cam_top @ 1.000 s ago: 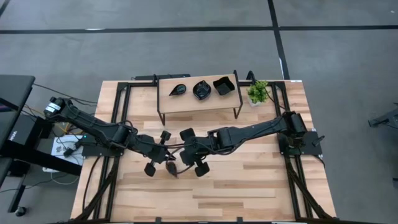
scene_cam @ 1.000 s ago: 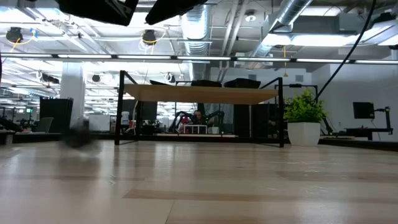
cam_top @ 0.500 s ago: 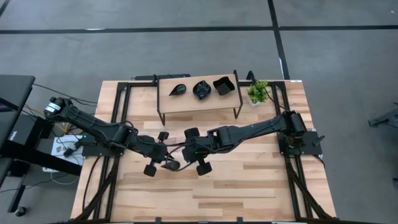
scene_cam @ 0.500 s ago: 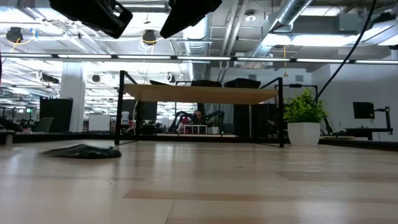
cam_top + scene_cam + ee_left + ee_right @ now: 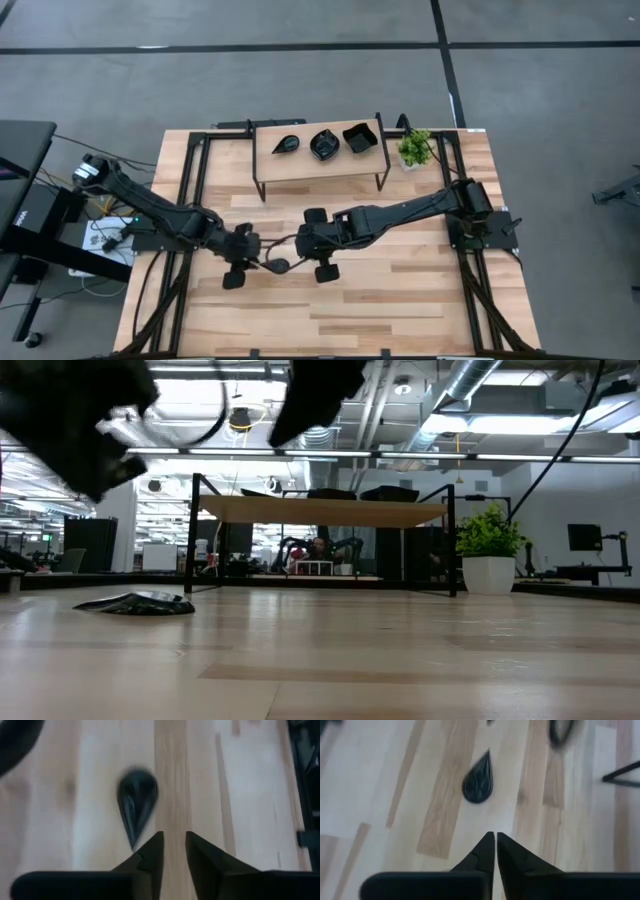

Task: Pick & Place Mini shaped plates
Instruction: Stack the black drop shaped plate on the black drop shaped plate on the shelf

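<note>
Two dark jointed arms, tapered black fingers (image 5: pixel 150 857), trailing cables

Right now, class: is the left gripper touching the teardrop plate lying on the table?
Apart. In the left wrist view the left gripper has nothing between its fingers, and bare wood shows between its fingertips and the teardrop plate.
</note>
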Controlling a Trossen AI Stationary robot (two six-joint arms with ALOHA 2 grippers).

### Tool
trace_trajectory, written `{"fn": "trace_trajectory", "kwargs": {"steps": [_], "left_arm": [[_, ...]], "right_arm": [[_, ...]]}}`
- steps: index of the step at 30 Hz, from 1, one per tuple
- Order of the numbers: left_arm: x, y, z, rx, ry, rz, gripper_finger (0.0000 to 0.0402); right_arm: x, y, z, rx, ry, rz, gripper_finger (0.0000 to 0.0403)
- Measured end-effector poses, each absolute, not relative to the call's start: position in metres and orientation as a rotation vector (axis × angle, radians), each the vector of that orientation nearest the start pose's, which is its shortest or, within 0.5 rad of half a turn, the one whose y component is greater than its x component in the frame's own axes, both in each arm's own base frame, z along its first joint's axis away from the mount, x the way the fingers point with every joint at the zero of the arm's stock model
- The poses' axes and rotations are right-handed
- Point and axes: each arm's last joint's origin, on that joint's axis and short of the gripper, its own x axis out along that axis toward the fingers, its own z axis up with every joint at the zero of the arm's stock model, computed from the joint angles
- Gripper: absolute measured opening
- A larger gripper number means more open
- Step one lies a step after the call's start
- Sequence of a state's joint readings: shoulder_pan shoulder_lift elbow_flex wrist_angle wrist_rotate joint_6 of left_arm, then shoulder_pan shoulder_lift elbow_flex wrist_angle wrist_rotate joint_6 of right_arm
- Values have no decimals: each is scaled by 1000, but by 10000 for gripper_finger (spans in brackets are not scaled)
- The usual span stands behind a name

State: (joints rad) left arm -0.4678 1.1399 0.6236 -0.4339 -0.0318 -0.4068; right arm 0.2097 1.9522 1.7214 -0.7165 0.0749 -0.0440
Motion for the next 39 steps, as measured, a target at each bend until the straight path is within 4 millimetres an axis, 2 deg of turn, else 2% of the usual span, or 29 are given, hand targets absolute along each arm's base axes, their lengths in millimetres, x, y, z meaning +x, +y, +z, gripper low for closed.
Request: {"fn": "trace_trajectory", "kwargs": {"steps": [5, 9, 14, 18, 24, 29, 39], "left_arm": [[172, -101, 178, -182, 1059, -216, 130], [170, -105, 172, -135, 999, -215, 174], [179, -104, 173, -38, 840, -185, 218], [186, -98, 163, -28, 851, -137, 237], [208, -98, 140, -75, 877, -124, 240], [215, -104, 129, -108, 932, -125, 241], [217, -105, 114, -78, 976, -83, 241]], "right_arm": [[415, 92, 257, -190, 949, 161, 54], [413, 95, 246, -226, 955, 212, 90], [408, 91, 228, -255, 993, 224, 123], [403, 89, 213, -261, 1025, 225, 137], [391, 87, 197, -272, 1086, 234, 141], [377, 84, 207, -289, 1038, 242, 132], [341, 63, 229, -267, 931, 203, 113]]}}
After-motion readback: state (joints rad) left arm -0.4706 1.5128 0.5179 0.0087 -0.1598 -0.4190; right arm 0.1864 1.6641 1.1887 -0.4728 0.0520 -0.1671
